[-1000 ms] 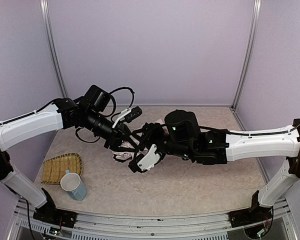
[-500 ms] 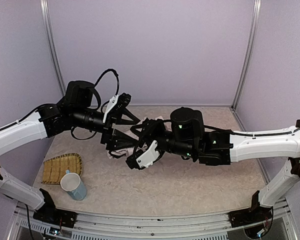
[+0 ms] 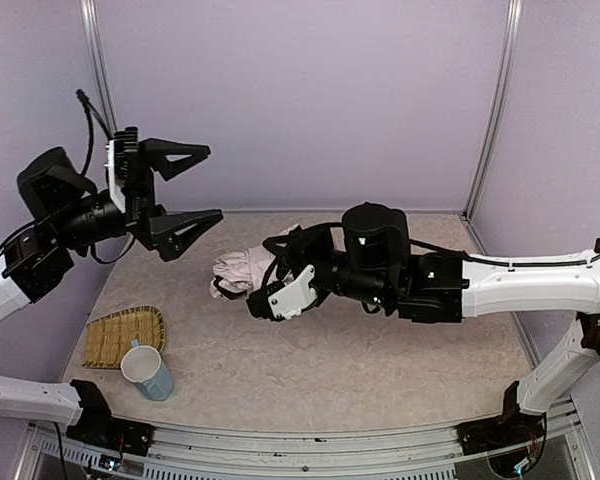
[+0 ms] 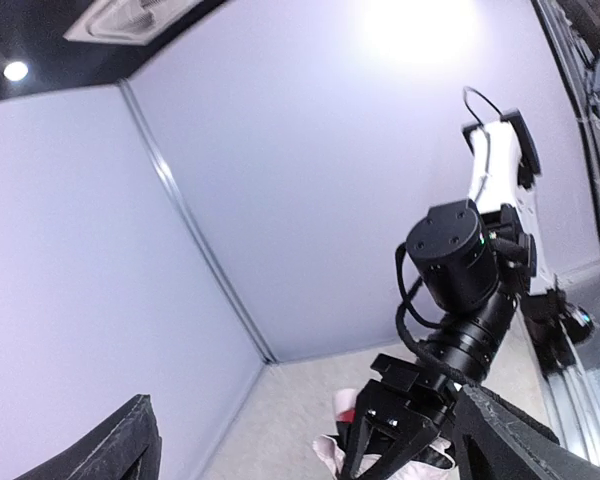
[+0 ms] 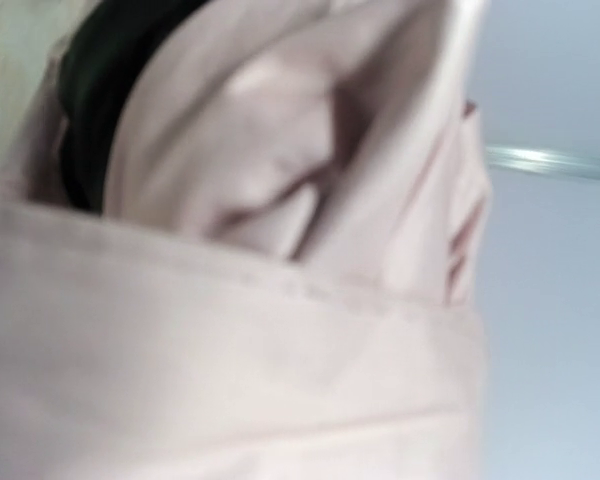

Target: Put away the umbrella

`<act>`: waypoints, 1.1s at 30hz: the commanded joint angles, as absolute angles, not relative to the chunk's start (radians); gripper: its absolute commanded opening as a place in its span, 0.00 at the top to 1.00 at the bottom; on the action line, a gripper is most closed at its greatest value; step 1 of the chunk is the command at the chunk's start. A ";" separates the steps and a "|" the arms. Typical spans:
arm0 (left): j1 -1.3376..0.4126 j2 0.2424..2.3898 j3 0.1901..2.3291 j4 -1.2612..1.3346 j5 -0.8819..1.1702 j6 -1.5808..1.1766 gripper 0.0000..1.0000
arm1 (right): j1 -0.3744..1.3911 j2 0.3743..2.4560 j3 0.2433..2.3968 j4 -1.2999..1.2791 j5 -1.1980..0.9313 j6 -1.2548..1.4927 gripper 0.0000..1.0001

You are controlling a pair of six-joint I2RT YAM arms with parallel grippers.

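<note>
You see the umbrella (image 3: 238, 270) as a crumpled bundle of pale pink fabric, collapsed rather than spread, with a dark strip of black lining showing between its folds. It lies beyond the blue mug (image 3: 147, 372), farther back and rightward, well apart.

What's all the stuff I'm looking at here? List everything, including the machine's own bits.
umbrella: one, pale pink with black lining, bundled up at mid-table, held by the right gripper
woven tray: one, straw yellow, near left part of the table
cup: one, light blue, by the tray's near corner
table: one, speckled beige, under everything
walls: three, pale lilac, behind and to both sides
left gripper: one, black, raised over the table's left side, jaws wide open, holding nothing
right gripper: one, black, at mid-table, closed on the umbrella
</note>
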State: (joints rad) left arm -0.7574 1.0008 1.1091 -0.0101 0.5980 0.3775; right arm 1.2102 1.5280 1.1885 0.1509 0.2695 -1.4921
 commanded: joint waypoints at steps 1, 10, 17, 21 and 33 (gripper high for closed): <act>-0.742 0.856 0.942 0.473 0.366 0.162 0.01 | 1.174 1.493 1.389 0.065 0.184 -1.237 1.00; -0.839 0.867 1.027 0.263 0.394 0.026 0.02 | 1.111 1.497 1.591 -0.227 0.073 -0.827 1.00; -0.944 0.879 0.913 0.252 0.394 -0.039 0.48 | 1.082 1.470 1.592 -0.213 0.042 -0.681 1.00; -0.991 0.951 0.931 0.260 0.340 -0.053 0.57 | 1.082 1.486 1.624 -0.234 0.057 -0.630 1.00; -1.011 1.062 0.915 0.396 0.107 -0.196 0.38 | 1.081 1.485 1.590 -0.197 0.059 -0.639 1.00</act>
